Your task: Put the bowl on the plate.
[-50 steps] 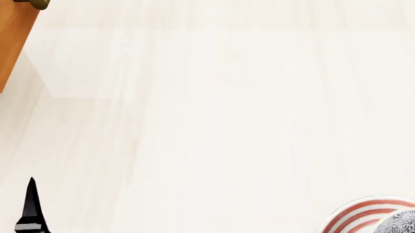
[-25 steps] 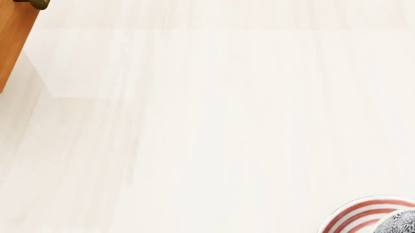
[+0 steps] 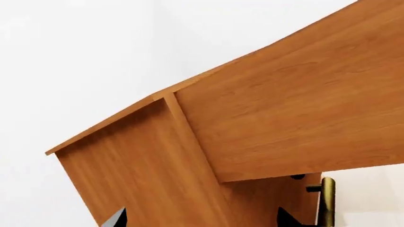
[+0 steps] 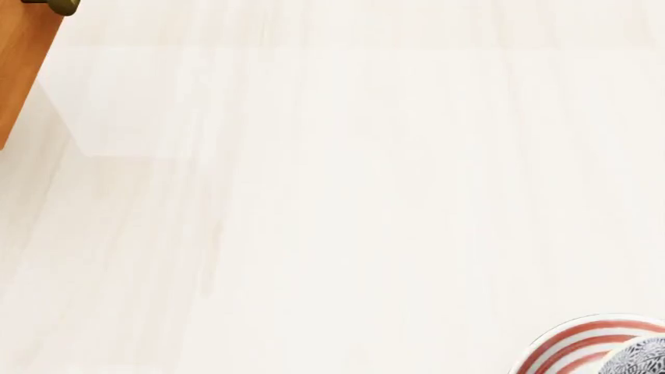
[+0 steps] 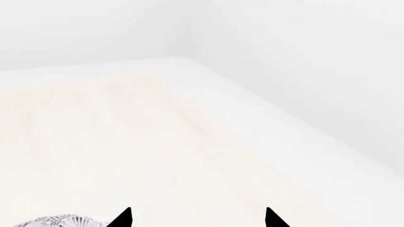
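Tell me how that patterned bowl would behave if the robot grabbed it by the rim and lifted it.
The bowl looks like rigid glazed ceramic, so it probably won't flex but could be slippery. It already appears to overlap the red-ringed plate, so a clumsy lift might knock the two together. Only an edge shows, so its weight is hard to judge.

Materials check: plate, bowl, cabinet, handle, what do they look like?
Plate: likely glazed ceramic, white with painted red rings.
Bowl: probably ceramic too, with a fine grey-black print; gloss unclear.
Cabinet: orange-brown wood or wood-look laminate, visible grain, matte.
Handle: brass-like metal, yellowish sheen.
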